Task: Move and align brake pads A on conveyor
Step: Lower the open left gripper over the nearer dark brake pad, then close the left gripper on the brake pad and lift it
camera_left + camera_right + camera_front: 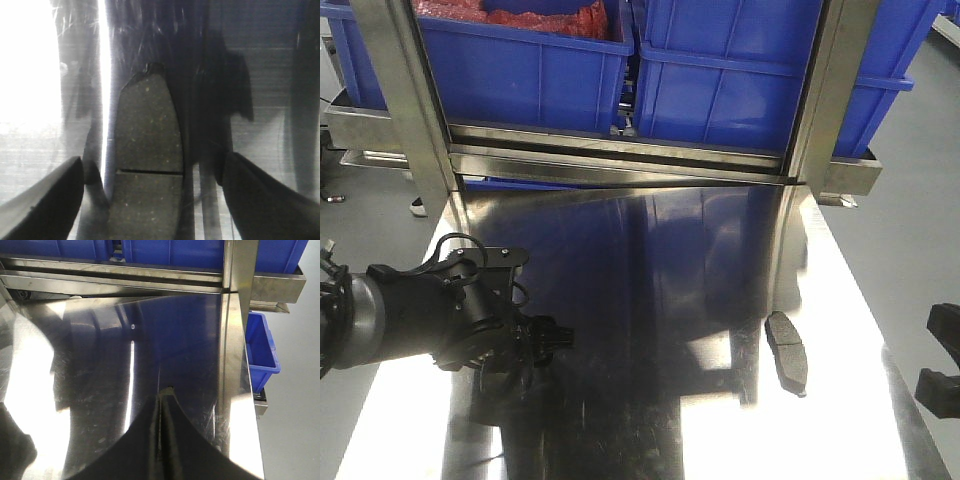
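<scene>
Left gripper (152,165): open wide, astride one brake pad (147,150) lying flat on the steel tabletop (272,130) — only its wrist view shows this pad.
Right gripper (165,396): fingers pressed together, nothing between.
Second brake pad (786,350): near the tabletop's right edge — front and right wrist views.

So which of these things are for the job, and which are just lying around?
For the job: the brake pad between the open left end effector's fingers; a second brake pad on the steel table; the shut right end effector.
Just lying about: the big blue bins behind the table; the small blue bin at its side.
</scene>
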### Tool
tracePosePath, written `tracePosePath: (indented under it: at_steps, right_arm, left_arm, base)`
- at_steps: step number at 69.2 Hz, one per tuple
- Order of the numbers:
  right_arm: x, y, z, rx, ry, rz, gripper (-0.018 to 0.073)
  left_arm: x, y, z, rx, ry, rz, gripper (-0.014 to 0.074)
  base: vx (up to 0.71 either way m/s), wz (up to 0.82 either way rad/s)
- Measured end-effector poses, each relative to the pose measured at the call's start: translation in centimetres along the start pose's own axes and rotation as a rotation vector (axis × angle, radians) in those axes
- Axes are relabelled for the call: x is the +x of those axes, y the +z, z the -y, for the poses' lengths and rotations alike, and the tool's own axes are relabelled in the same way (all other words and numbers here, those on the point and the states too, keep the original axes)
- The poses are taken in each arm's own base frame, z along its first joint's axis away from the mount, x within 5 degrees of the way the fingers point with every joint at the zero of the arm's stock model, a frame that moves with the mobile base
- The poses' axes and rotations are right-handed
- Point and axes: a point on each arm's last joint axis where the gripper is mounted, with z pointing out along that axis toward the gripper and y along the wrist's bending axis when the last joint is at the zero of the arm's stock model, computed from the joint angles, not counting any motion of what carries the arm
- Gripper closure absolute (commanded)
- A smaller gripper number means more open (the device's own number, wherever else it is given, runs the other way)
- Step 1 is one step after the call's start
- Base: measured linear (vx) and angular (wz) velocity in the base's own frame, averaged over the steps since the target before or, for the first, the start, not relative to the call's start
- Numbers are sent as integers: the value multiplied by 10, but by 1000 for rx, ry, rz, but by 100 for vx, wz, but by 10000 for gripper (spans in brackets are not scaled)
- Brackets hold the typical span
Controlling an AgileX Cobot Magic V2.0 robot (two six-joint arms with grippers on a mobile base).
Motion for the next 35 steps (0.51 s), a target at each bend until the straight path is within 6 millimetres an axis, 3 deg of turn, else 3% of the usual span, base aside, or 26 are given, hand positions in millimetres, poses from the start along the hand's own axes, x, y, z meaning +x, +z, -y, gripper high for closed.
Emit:
tracePosePath:
  at_steps: [12,35]
  right_arm:
    - [0,0,0,0,0,0,569]
    - [0,0,0,0,0,0,569]
  left_arm:
    - [0,0,0,-1,0,0,139]
    - [0,0,0,-4,-1,-1,372]
  base:
    - [0,0]
    - [0,0]
